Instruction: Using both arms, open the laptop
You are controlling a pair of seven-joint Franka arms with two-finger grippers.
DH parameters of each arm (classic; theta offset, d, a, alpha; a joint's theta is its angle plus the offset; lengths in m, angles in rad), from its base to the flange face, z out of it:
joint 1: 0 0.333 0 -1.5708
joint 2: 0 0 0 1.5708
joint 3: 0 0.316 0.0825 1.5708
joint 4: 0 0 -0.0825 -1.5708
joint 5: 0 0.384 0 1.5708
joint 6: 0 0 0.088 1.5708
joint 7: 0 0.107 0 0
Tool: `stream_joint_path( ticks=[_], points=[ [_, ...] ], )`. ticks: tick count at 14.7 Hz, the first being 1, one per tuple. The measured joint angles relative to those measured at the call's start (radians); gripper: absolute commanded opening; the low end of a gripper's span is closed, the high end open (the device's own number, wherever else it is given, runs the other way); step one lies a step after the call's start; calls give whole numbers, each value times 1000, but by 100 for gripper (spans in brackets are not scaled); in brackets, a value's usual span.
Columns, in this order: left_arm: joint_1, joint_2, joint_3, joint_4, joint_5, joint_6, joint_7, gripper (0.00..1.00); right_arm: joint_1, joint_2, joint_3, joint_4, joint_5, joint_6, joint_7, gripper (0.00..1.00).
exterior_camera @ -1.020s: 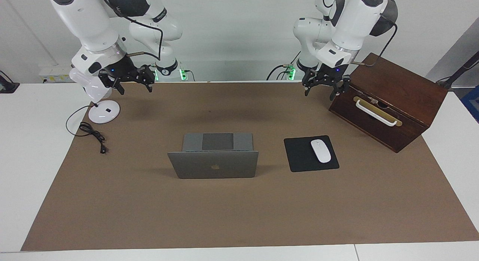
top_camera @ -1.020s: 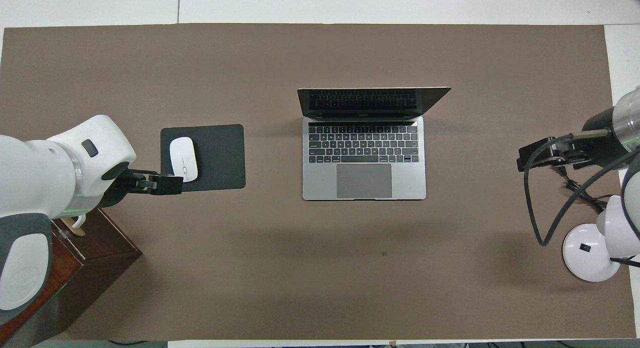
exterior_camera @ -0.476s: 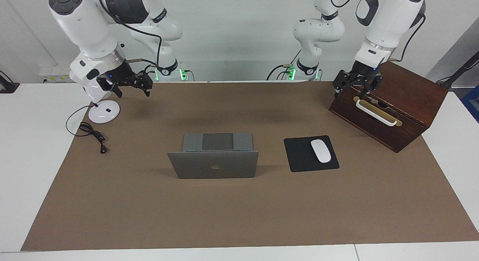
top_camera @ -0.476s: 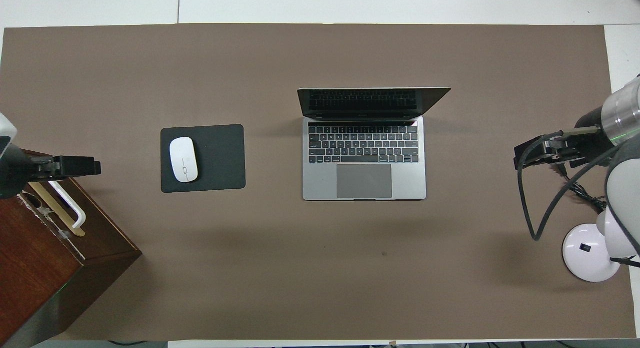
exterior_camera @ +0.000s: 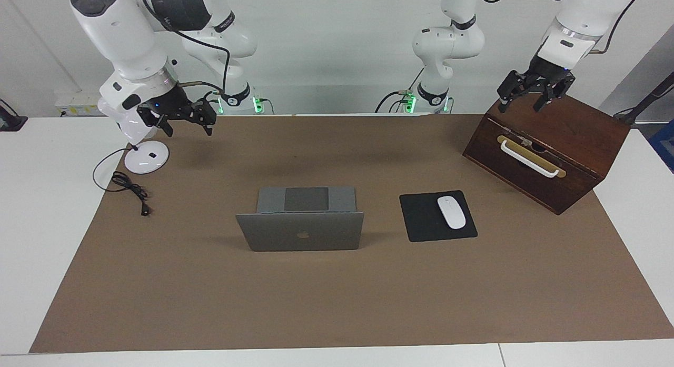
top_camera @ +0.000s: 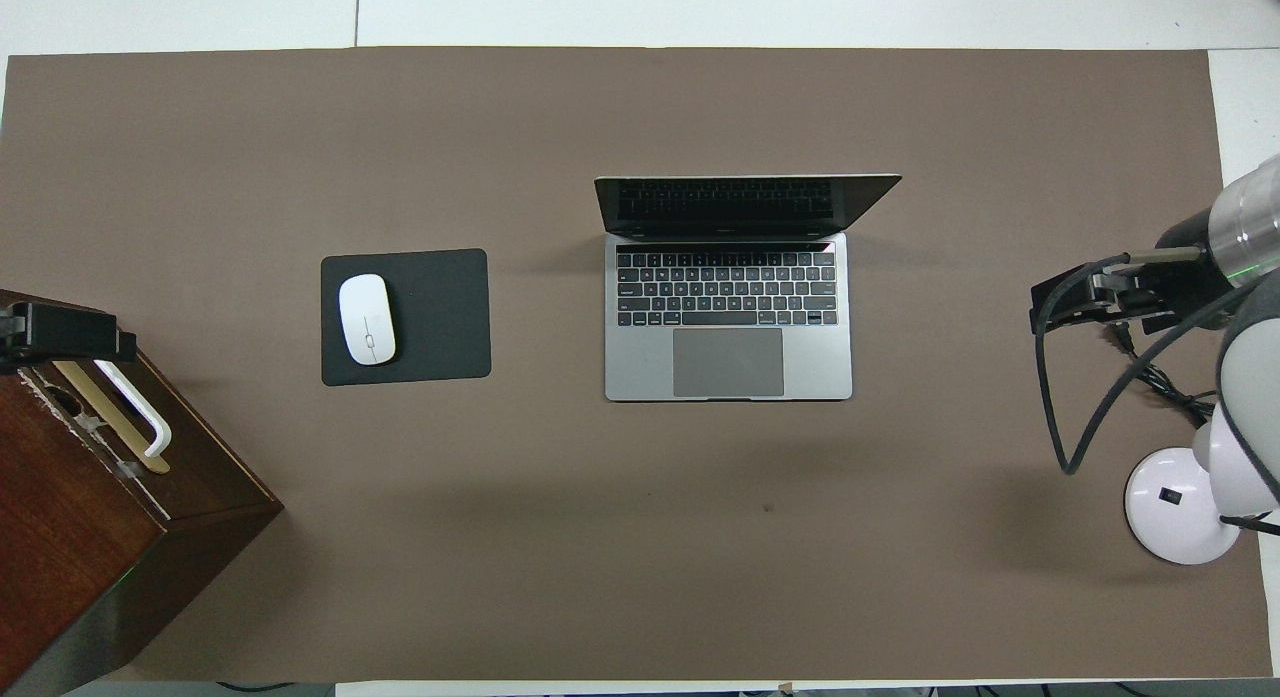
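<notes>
The laptop [exterior_camera: 300, 223] stood open in the middle of the brown mat [exterior_camera: 337, 304], its lid raised roughly upright with the apple logo facing away from the robots and the keyboard and trackpad facing them; its long axis ran across the table from one arm's end to the other. Beside it, toward the left arm's end, a white mouse [exterior_camera: 451, 212] lay on a black mouse pad [exterior_camera: 421, 219]. The left gripper [exterior_camera: 533, 93] hung over the top of the wooden box [exterior_camera: 553, 146] with its fingers spread apart and nothing between them. The right gripper [exterior_camera: 184, 114] hovered over the mat near the white lamp base [exterior_camera: 146, 157], well apart from the laptop; its fingers were wide open
</notes>
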Motion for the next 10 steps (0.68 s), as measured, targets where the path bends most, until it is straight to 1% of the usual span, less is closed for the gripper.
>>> stream_joint_path(
  ticks=[2,4,7,10],
  points=[
    [3,34,0,58,1,-76,0,100,0,1,3,0,0,7,17,100],
    [7,53,-1,84,9,-87,0,100,0,3,4,0,0,24,22,100],
    [13,67,-1,81,25,-77,0,100,-8,0,-3,13,0,25,27,100],
    [20,77,-1,58,27,-43,0,100,-26,-13,-35,29,1,13,27,100]
  ],
)
